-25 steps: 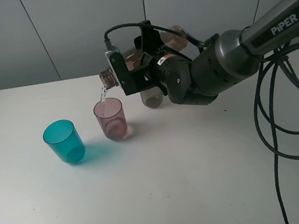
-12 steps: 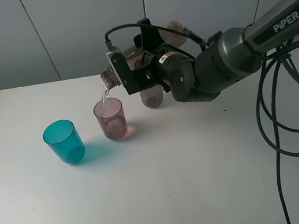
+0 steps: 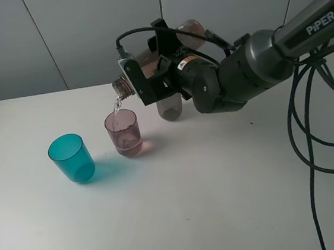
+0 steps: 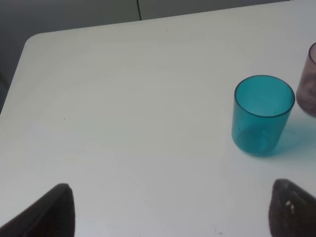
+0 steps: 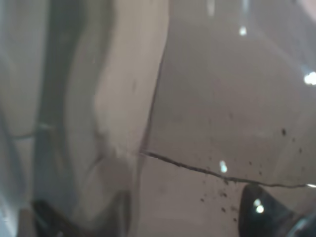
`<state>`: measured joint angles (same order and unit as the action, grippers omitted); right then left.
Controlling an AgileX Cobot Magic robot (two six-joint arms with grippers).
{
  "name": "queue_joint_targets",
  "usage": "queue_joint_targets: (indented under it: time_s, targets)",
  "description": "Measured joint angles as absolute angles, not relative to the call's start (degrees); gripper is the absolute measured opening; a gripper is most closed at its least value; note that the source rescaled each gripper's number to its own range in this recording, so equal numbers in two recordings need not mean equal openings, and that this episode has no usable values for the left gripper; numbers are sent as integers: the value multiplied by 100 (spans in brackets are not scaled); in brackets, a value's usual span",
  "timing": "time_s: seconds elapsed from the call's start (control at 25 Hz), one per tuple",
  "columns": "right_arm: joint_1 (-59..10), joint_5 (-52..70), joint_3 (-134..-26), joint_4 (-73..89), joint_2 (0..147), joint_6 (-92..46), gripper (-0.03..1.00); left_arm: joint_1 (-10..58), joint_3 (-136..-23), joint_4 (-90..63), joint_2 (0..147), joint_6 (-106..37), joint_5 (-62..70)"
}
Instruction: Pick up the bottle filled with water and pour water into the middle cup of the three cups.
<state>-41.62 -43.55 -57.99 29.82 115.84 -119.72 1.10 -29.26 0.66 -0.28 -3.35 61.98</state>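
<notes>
Right gripper (image 3: 162,66), jaws clamped on the tilted bottle (image 3: 146,60), holds its mouth just above the middle cup (image 3: 124,133); a steady, shallow tilt should keep the thin stream (image 3: 116,105) inside the rim.

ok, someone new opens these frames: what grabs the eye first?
The right gripper holds the bottle tipped nearly level over the far side of the table, and a thin stream of water falls from its mouth into the pink cup. The teal cup stands apart on the pink cup's left, and the grey cup is half hidden behind the gripper.
</notes>
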Motion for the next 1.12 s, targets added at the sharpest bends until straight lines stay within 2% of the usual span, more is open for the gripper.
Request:
queue_joint_targets:
  time_s: [1.12]
  targets:
    - [-4053, -4386, -5812, 2274, 11586, -11972, 2, 110, -2926, 66, -28, -335, 6198]
